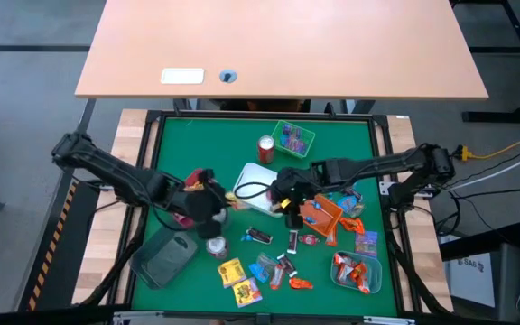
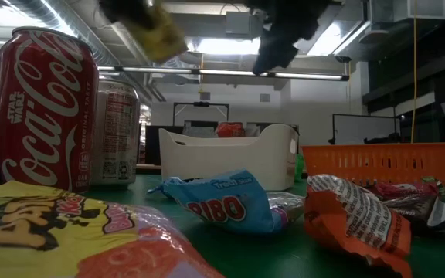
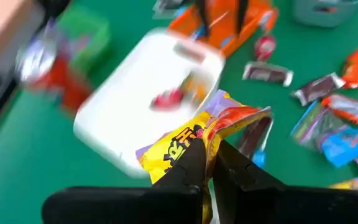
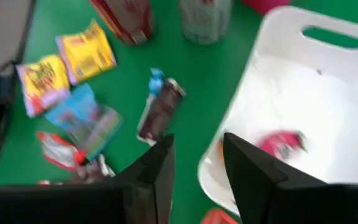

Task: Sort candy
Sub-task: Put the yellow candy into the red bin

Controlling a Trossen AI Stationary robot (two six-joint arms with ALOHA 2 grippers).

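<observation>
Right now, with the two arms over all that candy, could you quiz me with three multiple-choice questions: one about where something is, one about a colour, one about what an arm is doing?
1. Where does the small red candy lie?
A. in the white tray
B. in the green tray
C. on the wooden desk

2. What colour is the tray at the mat's far edge, beside the red can?
A. blue
B. green
C. black

3. What is the left end effector doing?
A. hanging open and empty
B. gripping a can
C. shut on a yellow candy packet

Answers:
1 A, the right wrist view shows the red piece on the white tray's floor.
2 B, the high view shows a green tray there.
3 C, the left wrist view shows the fingers pinched on the yellow packet.
</observation>
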